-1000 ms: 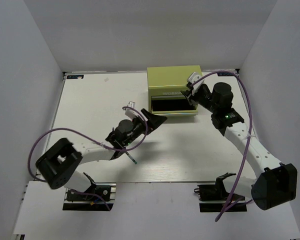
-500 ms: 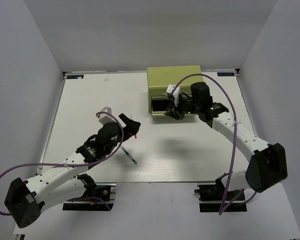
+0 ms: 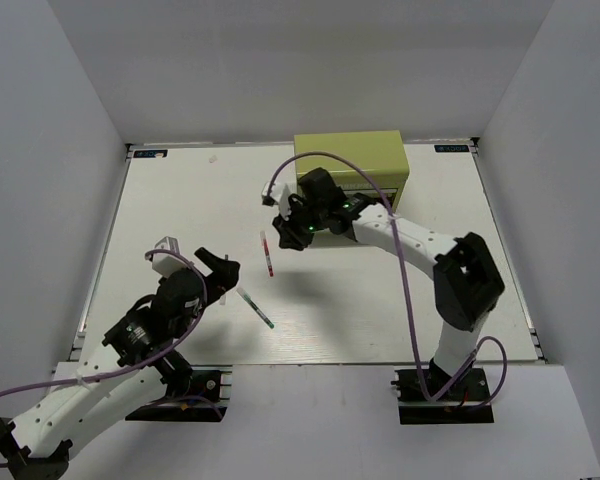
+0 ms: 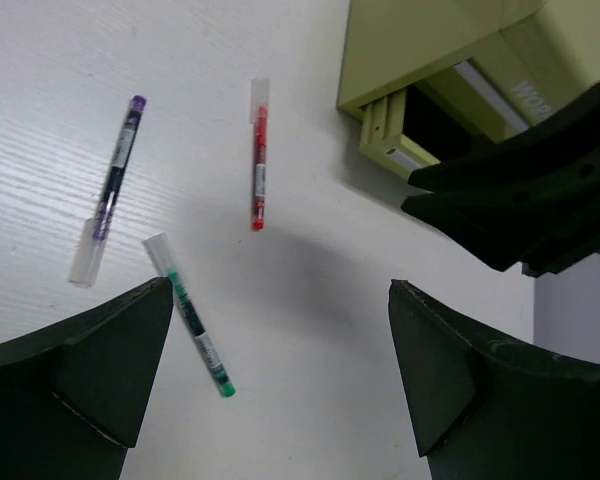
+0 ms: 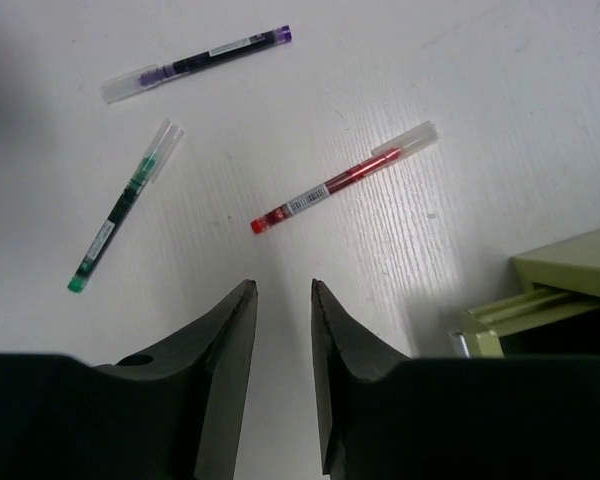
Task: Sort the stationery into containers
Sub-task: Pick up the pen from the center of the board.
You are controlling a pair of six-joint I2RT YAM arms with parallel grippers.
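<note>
Three slim pens lie on the white table in front of the olive-green box (image 3: pixel 352 160): a red pen (image 3: pixel 268 253), a green-tipped pen (image 3: pixel 255 308) and a purple pen (image 4: pixel 110 185). The left wrist view also shows the red pen (image 4: pixel 259 160), the green pen (image 4: pixel 192 318) and the box (image 4: pixel 430 50), one drawer (image 4: pixel 420 130) pulled out. My left gripper (image 4: pixel 280 290) is open wide and empty, hanging above the table near the green pen. My right gripper (image 5: pixel 283 288) has its jaws a little apart and empty, just short of the red pen (image 5: pixel 345 180).
My right arm (image 3: pixel 400 235) stretches across the box front and hides the drawers from above. White walls enclose the table on three sides. The green pen (image 5: pixel 125 220) and purple pen (image 5: pixel 195 62) lie left of my right gripper.
My left gripper has drawn back from the box front toward the near left. My right gripper has swung left from the drawer to over the red pen.
</note>
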